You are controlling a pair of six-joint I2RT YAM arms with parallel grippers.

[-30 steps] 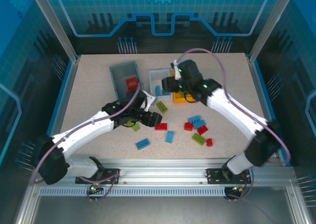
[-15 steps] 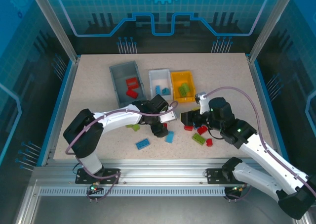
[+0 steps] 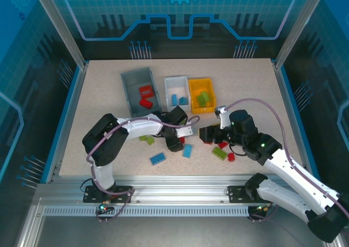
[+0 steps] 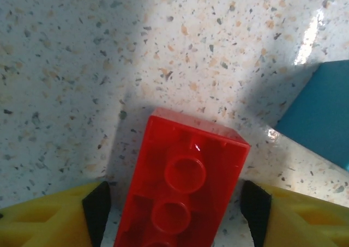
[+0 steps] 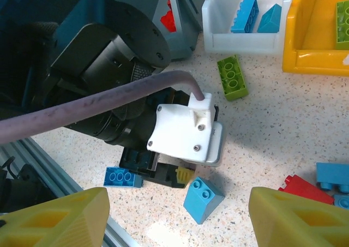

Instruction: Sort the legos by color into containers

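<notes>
Having been swung back from the far side, the right arm is held high over the loose legos (image 3: 187,151) on the worktop (image 3: 98,105); the left arm is lowered to them. The left end effector (image 4: 177,203) is spread open astride a red brick (image 4: 182,176), not yet pinched; the right end effector (image 5: 177,220) is held open, empty. Beyond, red, blue and green pieces are kept in the grey bin (image 3: 131,83), white bin (image 3: 174,83) and yellow bin (image 3: 195,86), so another pick is judged begun. The red brick's near end is cut off; pad contact cannot be made out

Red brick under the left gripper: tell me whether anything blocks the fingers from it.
Nothing visible does. The red brick sits between the open fingers of the left gripper, a gap on each side. A blue brick lies off to one side, apart.
</notes>
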